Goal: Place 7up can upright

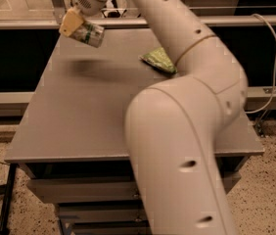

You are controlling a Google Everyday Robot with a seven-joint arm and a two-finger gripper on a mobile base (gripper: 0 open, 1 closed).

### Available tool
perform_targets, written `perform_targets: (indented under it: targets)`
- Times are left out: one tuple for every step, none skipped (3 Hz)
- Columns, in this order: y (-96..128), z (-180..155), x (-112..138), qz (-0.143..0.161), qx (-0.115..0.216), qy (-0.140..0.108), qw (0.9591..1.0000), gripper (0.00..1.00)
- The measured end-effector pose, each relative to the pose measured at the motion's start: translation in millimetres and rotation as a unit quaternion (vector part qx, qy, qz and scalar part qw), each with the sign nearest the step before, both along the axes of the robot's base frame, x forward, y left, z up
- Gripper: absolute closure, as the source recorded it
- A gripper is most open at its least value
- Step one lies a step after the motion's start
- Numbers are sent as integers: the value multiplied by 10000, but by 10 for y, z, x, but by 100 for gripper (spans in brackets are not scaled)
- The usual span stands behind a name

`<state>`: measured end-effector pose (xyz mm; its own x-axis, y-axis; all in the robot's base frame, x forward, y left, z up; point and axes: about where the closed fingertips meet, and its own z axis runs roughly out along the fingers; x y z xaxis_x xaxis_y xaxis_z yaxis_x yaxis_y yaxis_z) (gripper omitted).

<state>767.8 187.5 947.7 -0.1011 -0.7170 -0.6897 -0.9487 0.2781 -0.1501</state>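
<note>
A gray table (79, 131) fills most of the view, w/ a speckled floor (275, 190) under it and dark space behind. The big white arm (177, 146) bends up from the bottom and hides a lot of the right side of the table.

The gripper (80, 28) is at the far left corner of the table, up in the air. Its jaws are closed around the 7up can (92, 34), so they are only as far apart as the can is wide. One tan finger (71, 22) shows on the can's left side (the other one is hidden behind the can). The can sits right between the jaws, not touching the table. It is tilted, not upright, w/ one end pointing down & to the right.

Just below the jaws there is a dark shadow (86, 66) on the table top. A green snack bag (157, 60) lies flat on the table, well off to the right of the jaws and lower, partly hidden by the arm. Much farther right of the jaws, a pale cable (274, 58) hangs past the table edge.
</note>
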Motion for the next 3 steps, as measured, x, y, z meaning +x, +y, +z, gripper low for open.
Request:
perform_targets:
  targets:
    - [-276, 188, -102, -87, 942, -43, 9955, 100]
    - [-524, 292, -257, -148, 1788, -115, 9837, 100]
    - [-754, 407, -442, -162, 2525, -188, 9673, 100]
